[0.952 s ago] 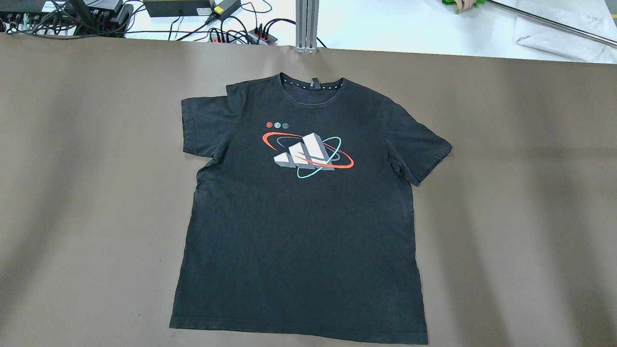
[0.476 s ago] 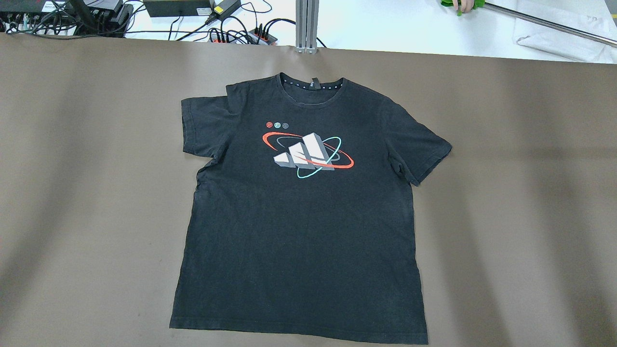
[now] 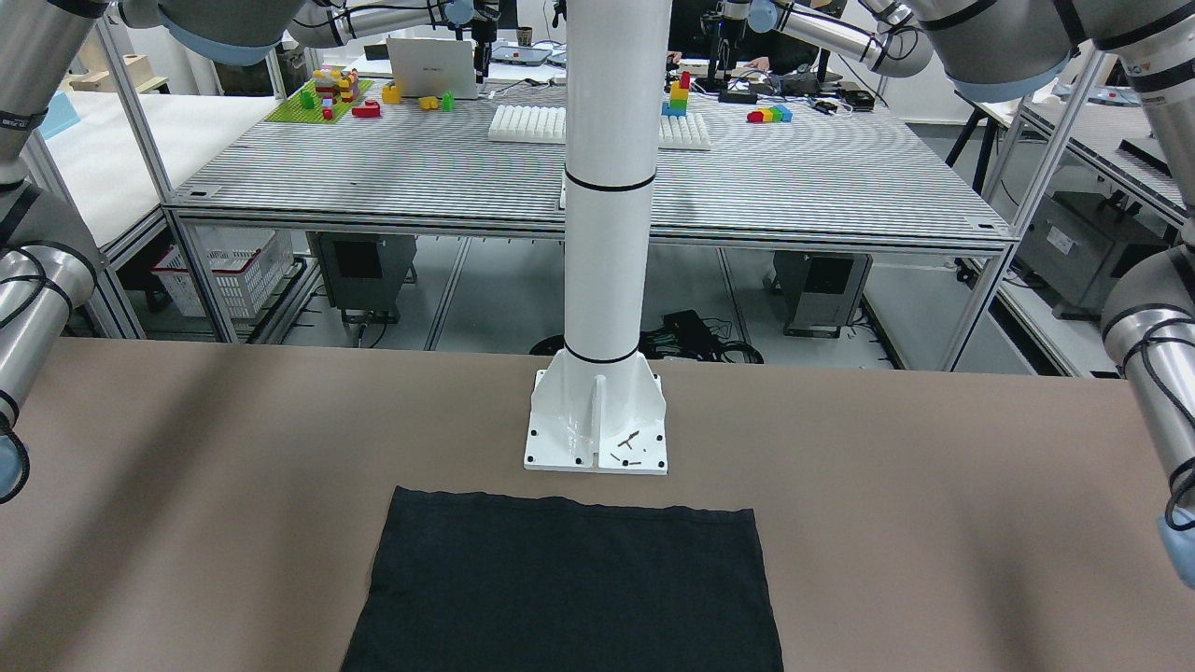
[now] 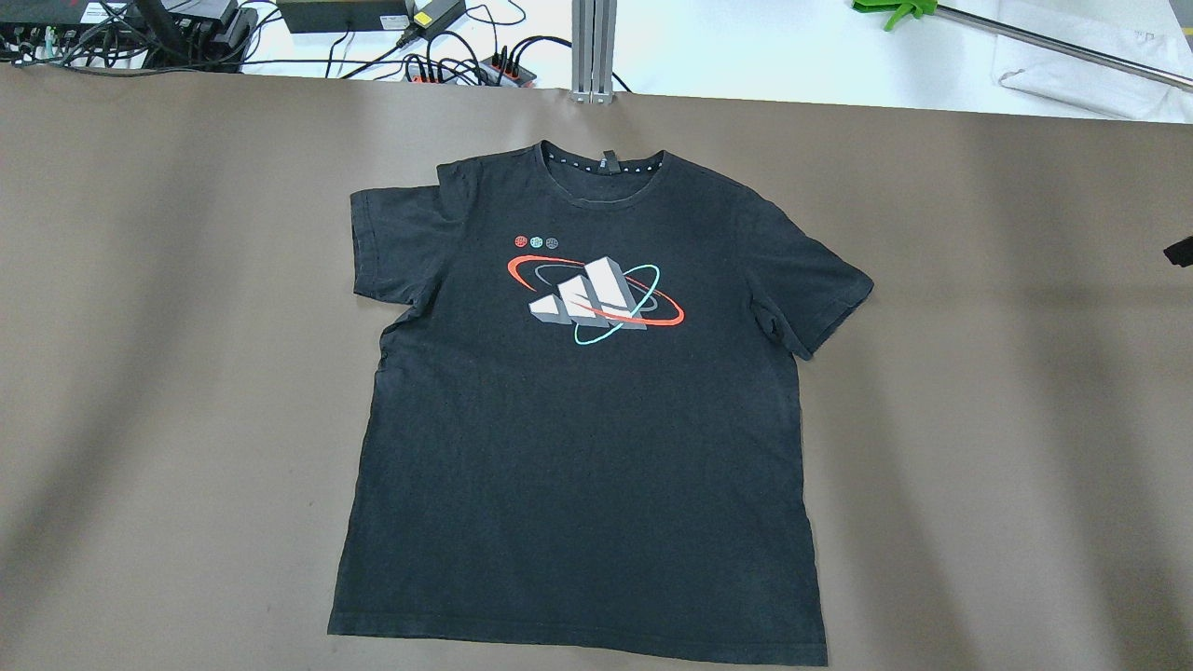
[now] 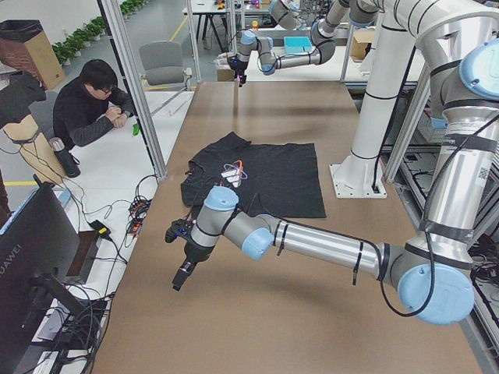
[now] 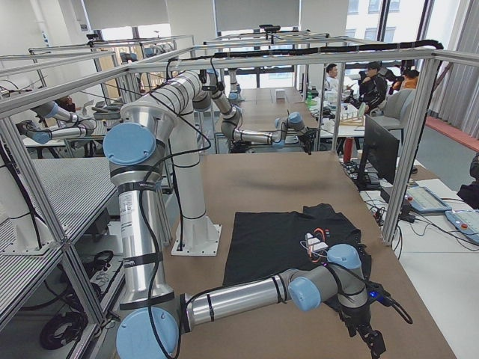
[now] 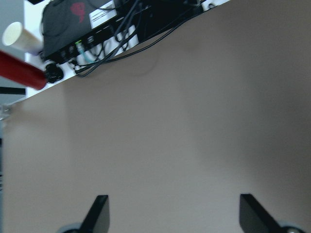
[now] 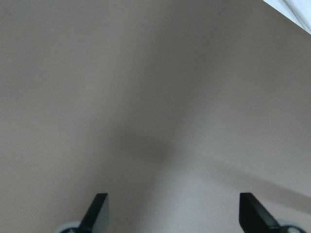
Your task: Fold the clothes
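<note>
A black T-shirt (image 4: pixel 587 410) with a white, red and teal chest print lies flat and face up on the brown table (image 4: pixel 186 326), collar towards the far edge. Its hem end shows in the front-facing view (image 3: pixel 569 588), and it also shows in the exterior left view (image 5: pixel 273 175). My left gripper (image 7: pixel 170 213) is open and empty over bare table, well off the shirt's left side (image 5: pixel 181 274). My right gripper (image 8: pixel 170 213) is open and empty over bare table, off the shirt's right side (image 6: pixel 372 340). A dark tip of it shows at the overhead view's right edge (image 4: pixel 1179 252).
The white pillar base (image 3: pixel 597 425) stands just behind the shirt's hem. Cables and power strips (image 4: pixel 466 65) and an aluminium post (image 4: pixel 594 47) line the far edge. A metal rod with a green clamp (image 4: pixel 1025 37) lies at the far right. A person (image 5: pixel 93 109) sits beyond the table.
A dark gripper tip has come into the overhead view at the right edge. The hand at the green clamp at the top right has gone. The shirt has not moved.
</note>
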Motion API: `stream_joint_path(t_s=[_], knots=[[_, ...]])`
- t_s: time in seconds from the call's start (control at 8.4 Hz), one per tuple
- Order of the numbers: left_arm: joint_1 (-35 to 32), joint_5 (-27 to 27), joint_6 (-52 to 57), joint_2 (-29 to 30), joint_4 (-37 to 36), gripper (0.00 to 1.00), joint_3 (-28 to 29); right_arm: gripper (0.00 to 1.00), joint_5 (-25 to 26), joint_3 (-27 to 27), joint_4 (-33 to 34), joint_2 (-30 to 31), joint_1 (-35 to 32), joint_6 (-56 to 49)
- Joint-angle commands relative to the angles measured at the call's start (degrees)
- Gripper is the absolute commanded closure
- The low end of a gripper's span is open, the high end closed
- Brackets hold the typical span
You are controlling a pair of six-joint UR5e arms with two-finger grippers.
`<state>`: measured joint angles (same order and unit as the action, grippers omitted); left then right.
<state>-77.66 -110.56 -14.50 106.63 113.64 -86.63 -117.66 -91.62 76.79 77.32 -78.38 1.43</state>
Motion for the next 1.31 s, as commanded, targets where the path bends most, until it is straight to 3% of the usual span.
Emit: stream_joint_path(t_s=[0.0, 0.24, 0.6, 0.95, 1.19], knots=[[1.9, -11.4, -11.5, 8.0, 11.8, 0.06, 10.5, 0.06, -0.9, 0.6, -2.1, -3.1, 3.3, 8.6], [5.2, -12.9, -21.1, 12.7, 15.6, 0.06, 12.8, 0.06, -1.7, 4.0, -12.0, -3.2, 6.0, 20.7], [9.8, -12.1, -28.6, 17.4, 15.6, 0.06, 13.1, 0.06, -1.5, 13.0, -29.1, -6.1, 11.7, 38.0], [11.3, -9.3, -29.4, 20.2, 15.7, 0.06, 15.3, 0.06, -0.6, 14.0, -30.1, -7.7, 15.5, 40.8], [11.7, -9.1, -29.4, 20.8, 15.7, 0.06, 16.0, 0.06, 4.1, 14.3, -30.1, -8.9, 19.2, 43.0]])
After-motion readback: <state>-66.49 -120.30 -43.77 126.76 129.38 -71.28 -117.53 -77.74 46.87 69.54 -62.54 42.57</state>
